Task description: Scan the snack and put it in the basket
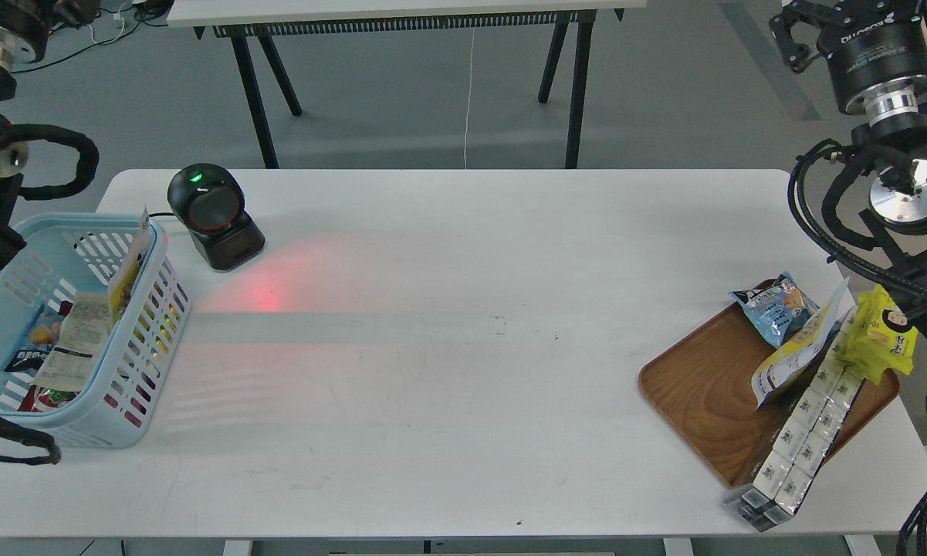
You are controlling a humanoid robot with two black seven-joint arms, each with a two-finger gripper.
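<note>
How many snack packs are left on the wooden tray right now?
4: small blue packet at the far edge, a pale pouch leaning mid-tray, bright yellow pack at right, a long white pack overhanging the near edge. Others may hide beneath.

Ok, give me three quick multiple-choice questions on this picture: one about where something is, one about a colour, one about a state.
1. Where on the table does the scanner stand?
A. near right corner
B. far left, just right of the basket
C. in the middle

2. What colour is the small light on top of the scanner?
A. green
B. blue
C. white

3. What state is the basket in?
A. empty
B. tipped on its side
C. upright, with packs inside

Answers:
1 B, the scanner sits at the far left with the basket's rim close beside it.
2 A, a green spot glows on its black head.
3 C, the basket stands on its base and several packs show over the rim.
</note>
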